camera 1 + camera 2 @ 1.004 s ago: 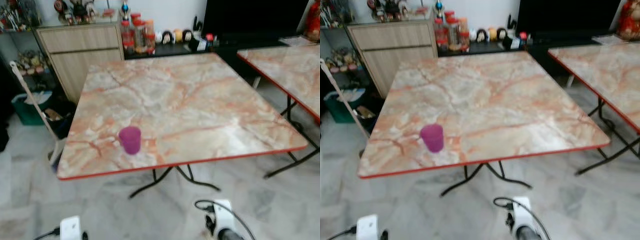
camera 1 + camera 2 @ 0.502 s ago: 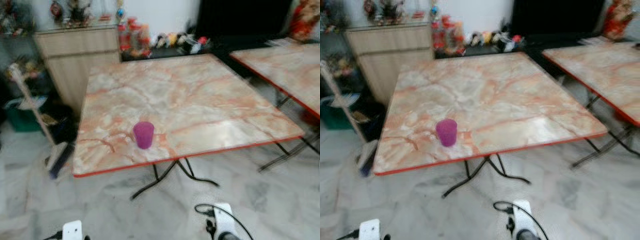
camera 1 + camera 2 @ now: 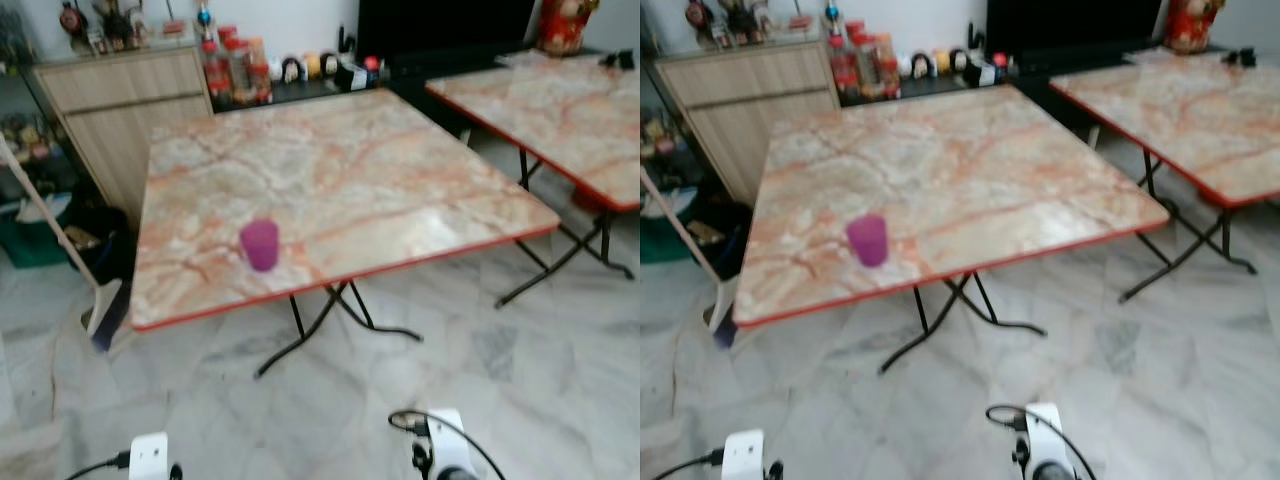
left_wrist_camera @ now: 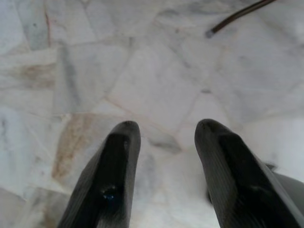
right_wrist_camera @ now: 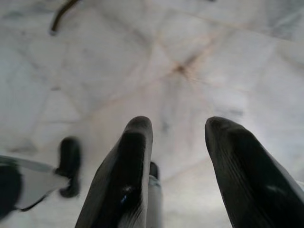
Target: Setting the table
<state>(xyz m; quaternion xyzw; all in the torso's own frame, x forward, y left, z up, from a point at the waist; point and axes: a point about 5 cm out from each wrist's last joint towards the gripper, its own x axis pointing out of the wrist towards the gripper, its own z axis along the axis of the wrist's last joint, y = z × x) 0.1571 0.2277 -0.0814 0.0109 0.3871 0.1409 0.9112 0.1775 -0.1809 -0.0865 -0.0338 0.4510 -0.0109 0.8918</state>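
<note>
Stepping back has widened the view; purple cup (image 3: 260, 244) stands near the table (image 3: 400, 170) front-left edge. Likely light, rigid plastic: grip its sides. Both jaws hang parted, empty.

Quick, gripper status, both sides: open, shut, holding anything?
Left gripper: open, holding nothing, hanging over the marble floor.
Right gripper: open, holding nothing, also pointing down at the floor.
</note>
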